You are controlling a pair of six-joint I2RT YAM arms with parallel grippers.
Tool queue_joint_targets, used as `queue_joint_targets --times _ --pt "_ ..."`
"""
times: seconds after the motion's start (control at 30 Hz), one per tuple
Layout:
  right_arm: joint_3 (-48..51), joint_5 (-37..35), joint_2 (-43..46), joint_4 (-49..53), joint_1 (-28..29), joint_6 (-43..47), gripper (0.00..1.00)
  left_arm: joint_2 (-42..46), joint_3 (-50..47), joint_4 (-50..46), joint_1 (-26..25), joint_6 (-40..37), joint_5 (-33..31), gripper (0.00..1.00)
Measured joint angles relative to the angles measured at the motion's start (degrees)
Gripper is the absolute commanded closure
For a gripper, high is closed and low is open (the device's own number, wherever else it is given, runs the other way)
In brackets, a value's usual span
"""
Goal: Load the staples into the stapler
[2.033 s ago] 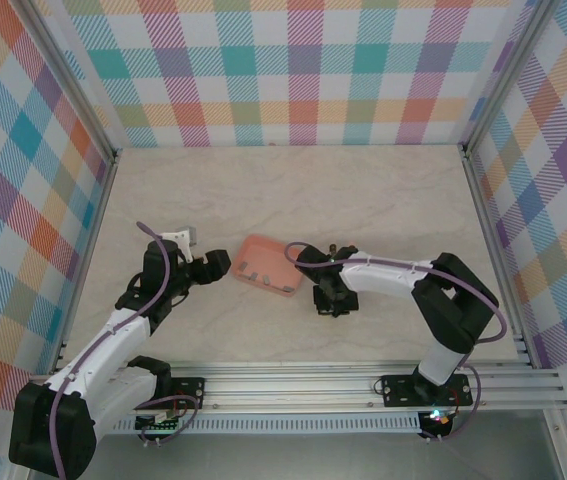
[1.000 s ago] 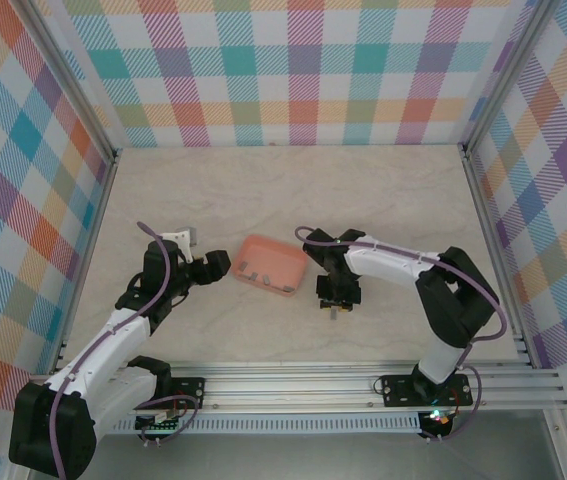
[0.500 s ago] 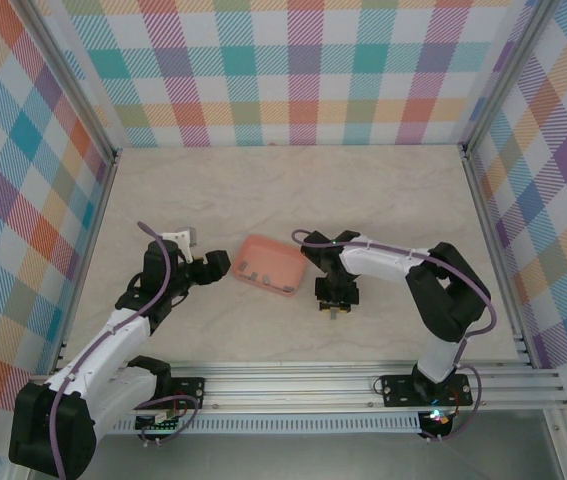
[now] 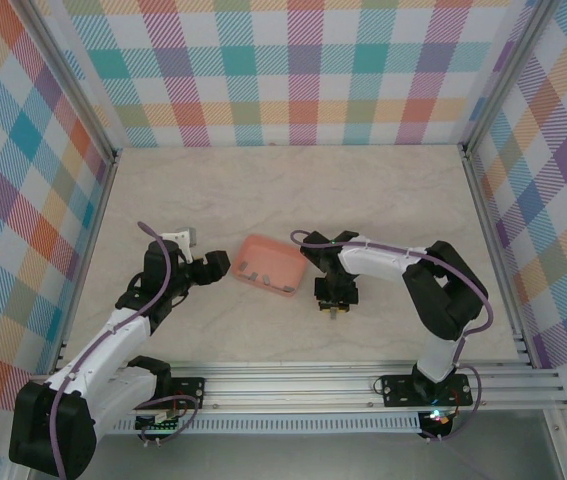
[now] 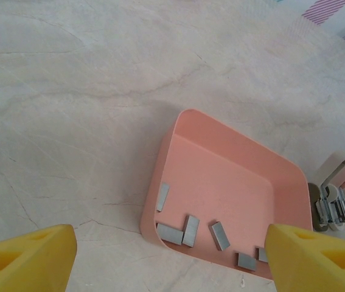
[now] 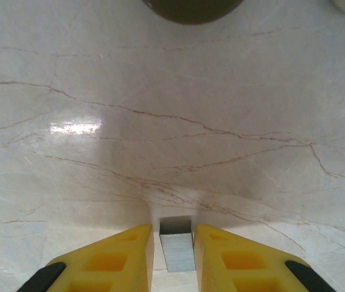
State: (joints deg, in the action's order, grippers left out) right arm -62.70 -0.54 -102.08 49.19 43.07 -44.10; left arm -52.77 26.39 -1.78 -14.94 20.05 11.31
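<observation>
We can tell that the right fingers [image 6: 114, 261] do not yet pinch the staple strip [image 6: 177, 248] between them; its near end is in view.

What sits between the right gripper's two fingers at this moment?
A small grey staple strip, not yet pinched, between the yellow fingers of the right gripper; the right wrist view shows it clearly.

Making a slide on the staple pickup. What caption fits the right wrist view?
Right gripper closes on one grey staple strip between its yellow fingers, marble tabletop beyond.
</observation>
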Motion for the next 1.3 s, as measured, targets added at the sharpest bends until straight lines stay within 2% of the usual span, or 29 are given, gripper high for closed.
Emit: queue_joint_targets --times 0.27,0.4,0.73,1.07,1.3 --pt "-0.1 0.0 -0.9 -0.1 0.0 0.2 0.77 0.0 0.0 0.0 0.0 0.0 0.0 0.19" --pt "-0.1 0.0 -0.9 -0.2 0.0 0.6 0.81 0.0 0.0 0.0 0.0 0.0 0.0 0.19" --pt "1.5 -0.8 0.7 -1.9 0.0 0.8 0.83 0.0 0.0 -0.3 0.0 -0.2 0.0 0.19" --pt "5.4 -8.3 11.5 -6.7 -0.3 1.7 0.82 0.0 1.0 -0.8 -0.9 -0.2 0.2 0.19" --pt "5.8 -12.6 14.5 -10.0 -2.5 6.6 0.82 -2.8 1.7 0.9 -5.4 -1.3 -0.1 0.19"
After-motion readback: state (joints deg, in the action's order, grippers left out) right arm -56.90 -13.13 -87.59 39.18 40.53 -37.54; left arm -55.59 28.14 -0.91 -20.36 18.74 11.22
